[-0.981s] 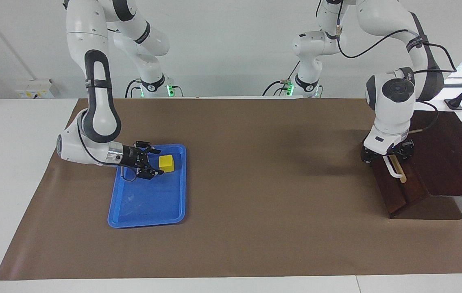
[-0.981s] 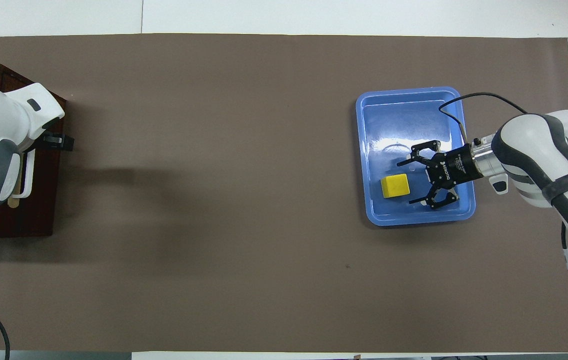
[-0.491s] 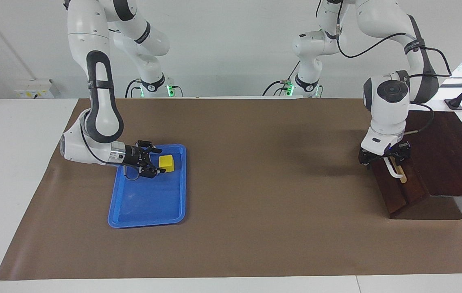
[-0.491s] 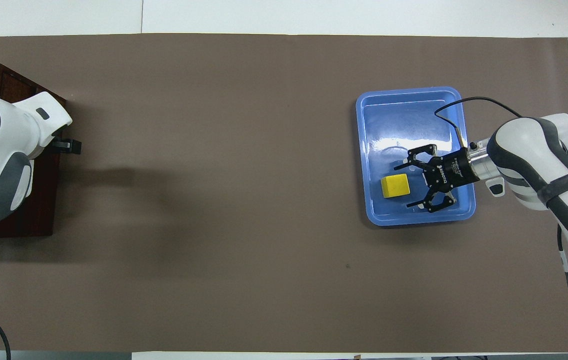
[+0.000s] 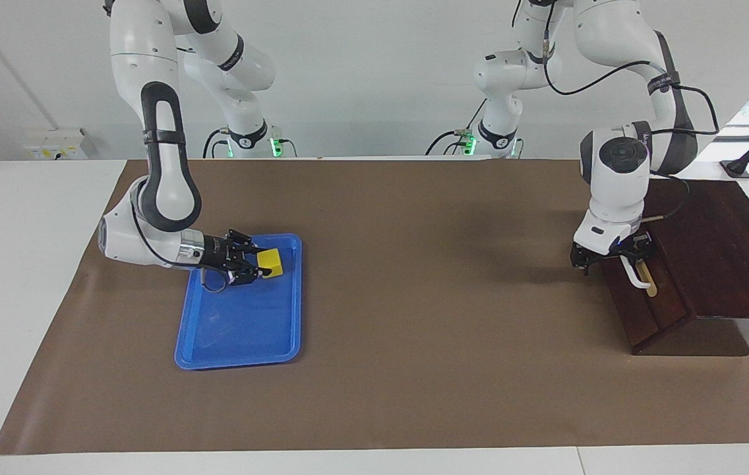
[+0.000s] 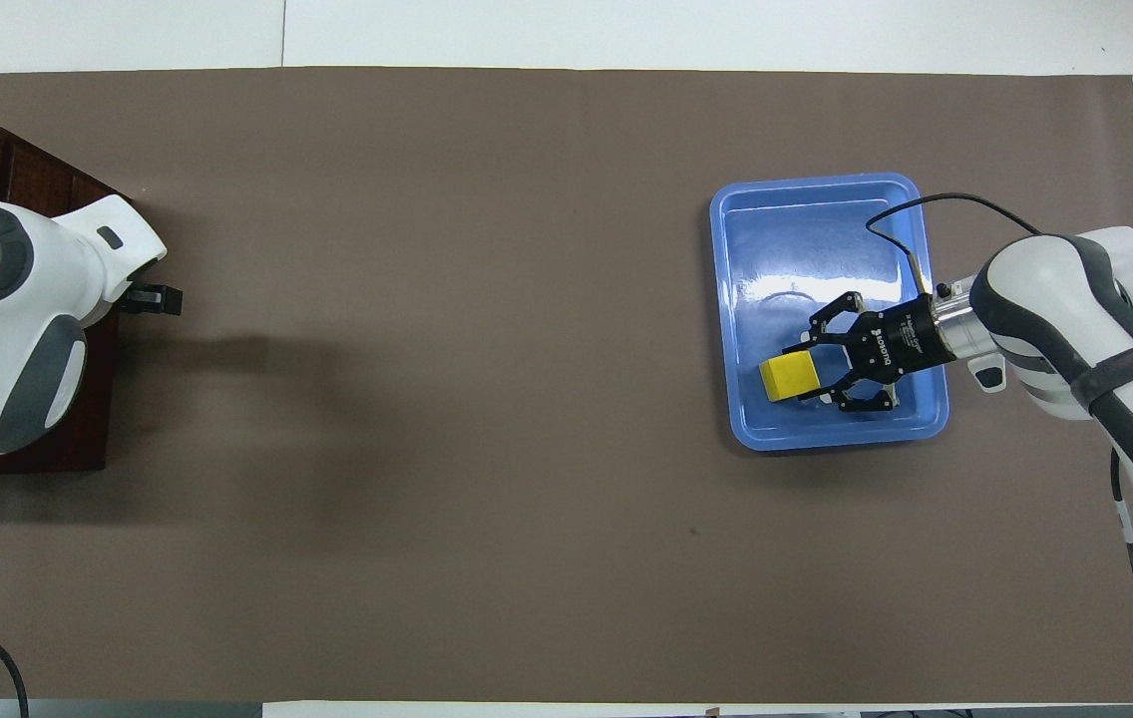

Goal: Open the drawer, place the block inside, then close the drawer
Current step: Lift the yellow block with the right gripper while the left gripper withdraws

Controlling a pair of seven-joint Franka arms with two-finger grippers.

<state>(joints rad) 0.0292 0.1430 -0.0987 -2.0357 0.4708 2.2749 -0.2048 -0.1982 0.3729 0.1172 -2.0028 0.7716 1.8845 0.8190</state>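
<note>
Bare brown mat point(image 5: 414, 316) lies open between the blue tray point(image 5: 216, 343) and the drawer point(image 5: 651, 310). The left gripper point(image 5: 602, 254) crowds the drawer's handle point(image 5: 635, 278); the tray's low rim rings the block point(image 5: 271, 262).

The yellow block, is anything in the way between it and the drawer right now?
Nothing stands on the brown mat between the block in the blue tray and the drawer, but the drawer looks shut, with the left hand at its handle.

right end effector point(image 6: 806, 374) | closed in around block point(image 6: 792, 376), apparently gripping | left end effector point(image 5: 602, 254) | lowered at drawer point(image 5: 645, 297) handle
</note>
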